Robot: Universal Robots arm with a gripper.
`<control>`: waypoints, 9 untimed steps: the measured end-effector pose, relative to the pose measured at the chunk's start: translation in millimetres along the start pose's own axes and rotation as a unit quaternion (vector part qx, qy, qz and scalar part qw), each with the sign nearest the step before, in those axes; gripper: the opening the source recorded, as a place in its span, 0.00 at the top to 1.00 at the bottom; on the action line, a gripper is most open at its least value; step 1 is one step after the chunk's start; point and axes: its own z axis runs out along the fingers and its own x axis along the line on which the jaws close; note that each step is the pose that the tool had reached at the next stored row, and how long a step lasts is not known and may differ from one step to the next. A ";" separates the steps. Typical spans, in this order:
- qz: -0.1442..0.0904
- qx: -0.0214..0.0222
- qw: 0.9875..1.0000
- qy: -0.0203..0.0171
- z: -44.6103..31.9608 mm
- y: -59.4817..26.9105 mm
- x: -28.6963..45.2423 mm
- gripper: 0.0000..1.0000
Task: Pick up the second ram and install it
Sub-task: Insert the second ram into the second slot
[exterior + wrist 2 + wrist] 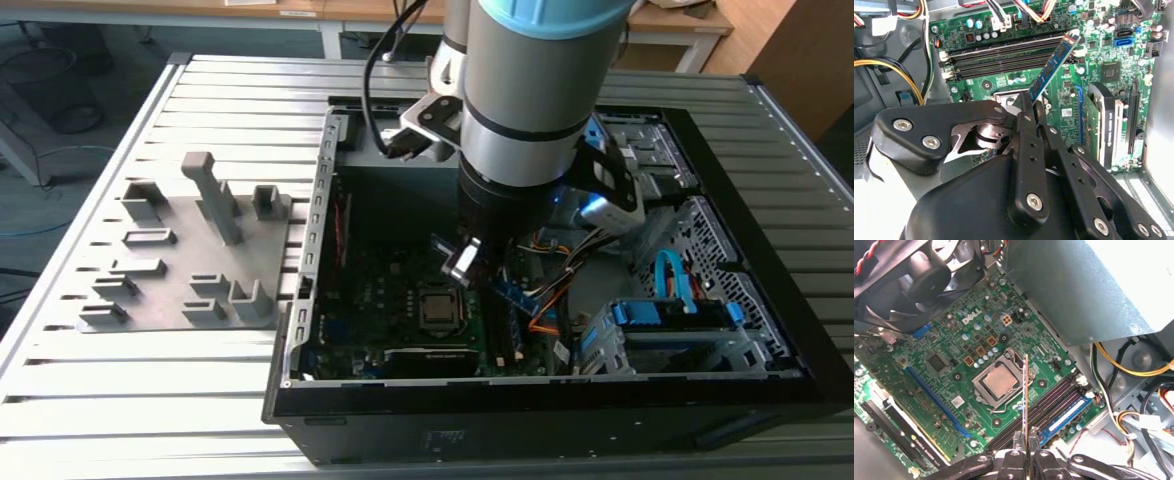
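1. One slatted metal table [160, 400] carries one open computer case [534, 420]. One grey fixture tray [174, 260] lies on the table to the exterior view's left of the case.
2. One robot arm [534, 100] reaches down into the case near its middle.
3. One green motherboard [954, 355] covers the case floor, with one processor [999, 380] in its socket near the centre.
4. One gripper [1031, 102] hangs over the board, just to the exterior view's right of the processor.
5. Its two black fingers [1029, 145] are drawn together, with only the thickness of a board between them, and they clamp the second ram [1054, 62] near its middle.
6. The second ram is the one stick in the gripper. It juts out from the fingertips above the motherboard, over the area between the processor and the memory slots [1004, 55], and sits in no slot. The first wrist view shows it edge-on as a thin line [1026, 400].
7. One other blue memory stick [1066, 416] sits in the outermost slot. The dark slots beside it lie too close together to count surely.
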 end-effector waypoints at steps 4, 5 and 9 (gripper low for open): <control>0.011 0.001 1.000 0.000 0.0 0.0 0.0 0.86; 0.014 0.002 1.000 0.000 0.0 0.0 0.0 0.86; 0.027 0.003 1.000 0.001 0.0 0.0 0.0 0.86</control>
